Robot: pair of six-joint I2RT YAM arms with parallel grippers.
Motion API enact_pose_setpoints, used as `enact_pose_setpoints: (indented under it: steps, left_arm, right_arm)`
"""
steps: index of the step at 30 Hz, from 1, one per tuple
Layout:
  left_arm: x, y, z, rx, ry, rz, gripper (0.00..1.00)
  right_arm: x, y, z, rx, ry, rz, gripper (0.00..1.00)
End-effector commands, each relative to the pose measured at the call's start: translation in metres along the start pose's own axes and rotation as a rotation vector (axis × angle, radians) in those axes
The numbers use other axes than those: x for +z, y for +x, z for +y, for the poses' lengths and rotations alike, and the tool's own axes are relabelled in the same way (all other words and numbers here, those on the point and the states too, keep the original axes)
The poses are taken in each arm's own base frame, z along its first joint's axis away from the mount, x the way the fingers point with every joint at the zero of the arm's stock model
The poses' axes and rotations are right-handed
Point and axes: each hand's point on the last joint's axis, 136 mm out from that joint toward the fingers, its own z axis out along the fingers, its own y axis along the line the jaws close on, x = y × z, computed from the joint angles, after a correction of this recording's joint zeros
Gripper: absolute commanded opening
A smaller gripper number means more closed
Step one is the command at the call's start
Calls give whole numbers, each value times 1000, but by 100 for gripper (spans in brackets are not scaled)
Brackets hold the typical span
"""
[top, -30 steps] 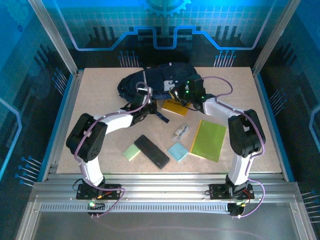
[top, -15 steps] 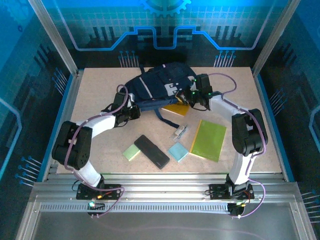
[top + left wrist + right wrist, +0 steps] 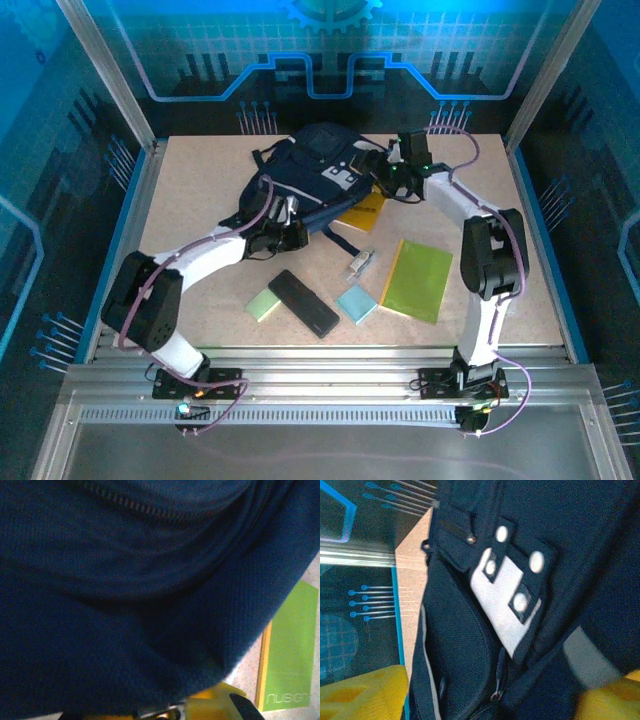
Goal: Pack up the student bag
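The backpack (image 3: 315, 165) sits at the back of the table (image 3: 200, 190), around 12 o'clock, its white patch facing up. A second ago it was a bunched heap. Since then the two arms have drawn it out longer and fuller, and it has spread a little toward the near left.

The right gripper (image 3: 383, 178) has swung back with it and is now against the backpack's right edge at about 1 o'clock. From its own camera the yellow fingers (image 3: 360, 690) stand wide apart with navy cloth and the patch between them. I can't say whether they press on anything.

The left gripper (image 3: 290, 228) is at the backpack's near-left edge, around 11 o'clock. Its camera looks onto folds of fabric, with a bit of yellow finger (image 3: 212, 705) poking out beneath, so I cannot tell how its jaws stand.

The backpack's near edge now covers less of the yellow book (image 3: 365, 210). The green book (image 3: 415, 280), black case (image 3: 303, 303), two small pads (image 3: 356, 303) and a small pale object (image 3: 362, 263) lie loose toward 6 o'clock.

I'd judge this is still getting the backpack into shape. No opening is visible, and nothing has gone in.
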Motion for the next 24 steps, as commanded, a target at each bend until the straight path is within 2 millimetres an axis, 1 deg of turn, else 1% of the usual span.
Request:
enact_pose_setpoints:
  steps: [1,3,5,7,9,13,16,17,19,20,21,22,23,24]
  left_arm:
    - [5,-24,-23,-46,46,-15,0]
    - [10,-32,-33,-39,57,-20,0]
    - [14,-35,-41,-30,66,-16,0]
    - [17,-33,-47,-22,70,-6,0]
    - [20,-26,-50,-21,73,12,0]
    - [20,-13,-55,-30,86,36,0]
    - [18,-3,-61,-26,90,57,0]
    - [17,0,-65,-23,94,61,0]
    - [15,5,-69,-23,101,66,0]
    - [14,6,-70,-24,106,66,0]
    - [14,8,-70,-26,106,71,0]
    - [14,9,-68,-24,105,76,0]
    - [15,11,-64,-18,104,86,0]
    - [15,12,-57,-24,94,98,0]
  right_arm:
    - [-28,6,-7,-12,24,-17,94]
    - [-38,25,-19,8,51,8,96]
    - [-45,43,-25,38,44,28,97]
    - [-49,59,-29,73,24,31,96]
    - [-46,75,-29,118,-19,40,96]
    - [-25,97,-15,232,-146,79,94]
    - [-2,111,-6,264,-159,108,93]
    - [7,113,0,265,-175,109,92]
    - [23,119,6,285,-204,118,86]
    - [29,120,8,296,-217,118,77]
    - [34,120,8,300,-222,119,64]
    - [39,119,6,300,-222,115,41]
    - [42,116,3,296,-217,98,14]
    - [43,112,-4,299,-206,82,0]
